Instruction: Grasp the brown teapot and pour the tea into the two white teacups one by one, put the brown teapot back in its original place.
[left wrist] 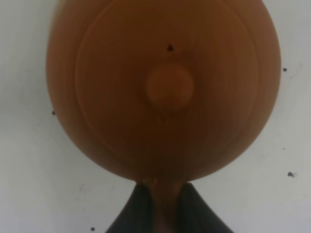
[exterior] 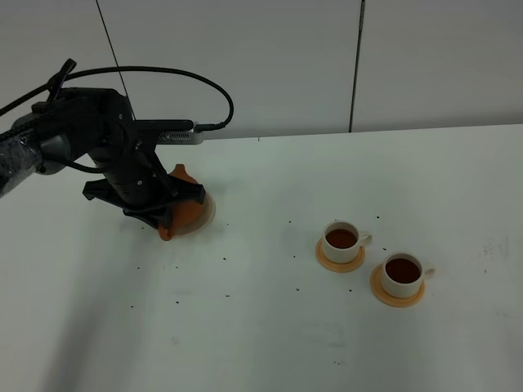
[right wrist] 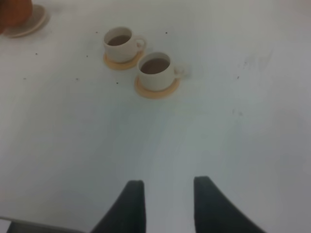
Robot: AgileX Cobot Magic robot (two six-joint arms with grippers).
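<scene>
The brown teapot (exterior: pixel 189 211) is at the left on or just over the pale saucer (exterior: pixel 209 214); I cannot tell if it rests there. My left gripper (exterior: pixel 163 220) covers its near side. In the left wrist view the teapot (left wrist: pixel 165 87) fills the frame, and the left gripper (left wrist: pixel 165 211) is shut on its handle. The two white teacups (exterior: pixel 341 239) (exterior: pixel 402 271) stand at the right on orange coasters, both holding dark tea (exterior: pixel 341 238). My right gripper (right wrist: pixel 167 204) is open and empty, hanging over bare table well short of the cups (right wrist: pixel 119 42) (right wrist: pixel 155 70).
The orange coasters (exterior: pixel 341 261) (exterior: pixel 397 296) lie under the cups. Small dark specks dot the white table (exterior: pixel 270 327). The teapot (right wrist: pixel 14 10) and saucer (right wrist: pixel 35 22) show at a corner of the right wrist view.
</scene>
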